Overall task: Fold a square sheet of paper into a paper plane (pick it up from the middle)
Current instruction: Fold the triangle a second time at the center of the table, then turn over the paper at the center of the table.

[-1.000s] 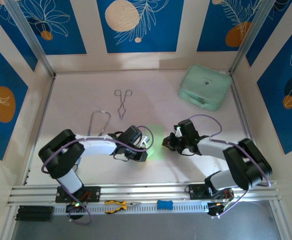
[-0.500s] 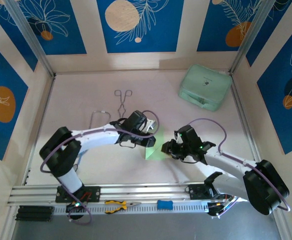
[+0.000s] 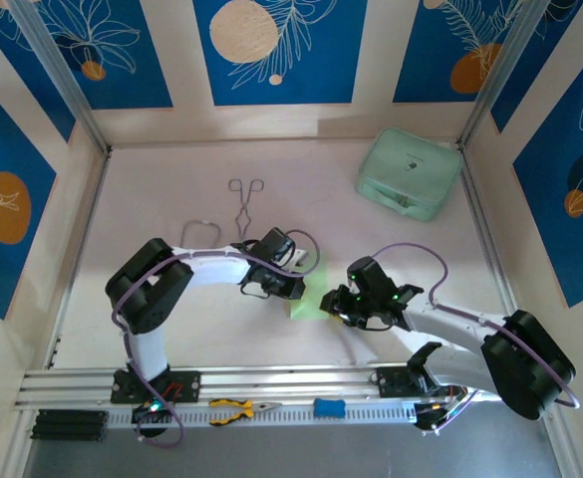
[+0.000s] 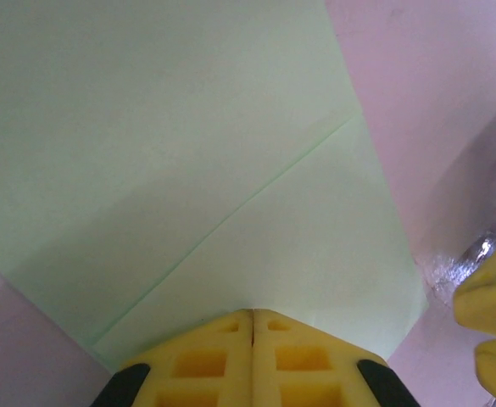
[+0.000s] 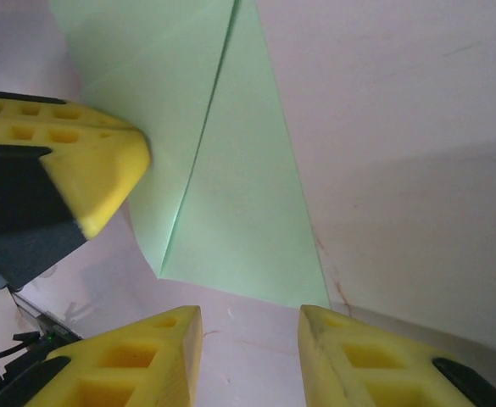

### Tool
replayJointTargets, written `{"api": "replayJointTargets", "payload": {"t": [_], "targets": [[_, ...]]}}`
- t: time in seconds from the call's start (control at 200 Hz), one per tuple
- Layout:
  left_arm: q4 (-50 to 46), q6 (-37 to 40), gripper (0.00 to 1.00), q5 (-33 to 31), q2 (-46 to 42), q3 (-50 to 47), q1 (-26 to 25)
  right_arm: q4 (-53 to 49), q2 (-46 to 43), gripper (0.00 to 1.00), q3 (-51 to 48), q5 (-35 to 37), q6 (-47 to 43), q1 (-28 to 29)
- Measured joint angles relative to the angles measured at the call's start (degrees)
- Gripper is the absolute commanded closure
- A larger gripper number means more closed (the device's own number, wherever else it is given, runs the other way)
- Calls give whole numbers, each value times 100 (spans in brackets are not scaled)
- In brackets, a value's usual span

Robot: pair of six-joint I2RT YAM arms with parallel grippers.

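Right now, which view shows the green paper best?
Left wrist: the paper spreads close-up, crease plain. Right wrist shows its folded, pointed end; top external shows a small distant patch.

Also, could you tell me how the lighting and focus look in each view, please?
Top view: even light, sharp, soft shadows on the table. Left wrist view: a soft shadow crosses the paper, with a small glint at the right edge. Right wrist view: the left end effector looks slightly soft up close.
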Motion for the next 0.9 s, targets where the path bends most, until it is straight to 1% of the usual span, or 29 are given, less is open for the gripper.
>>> {"api": "replayJointTargets", "payload": {"t": [0.16,0.59,0.785,0.9], "targets": [[249,-33,94,92,-39,-146,17,4,87,64,2,-2,4,0],[354,-46,95,131,-50,-201,20,76,437,64,52,-72,46,13],[354,-48,94,131,-52,-201,20,225,549,64,81,-190,44,-33],[354,-46,95,131,-52,-201,20,514,793,63,229,-247,17,-48]]}}
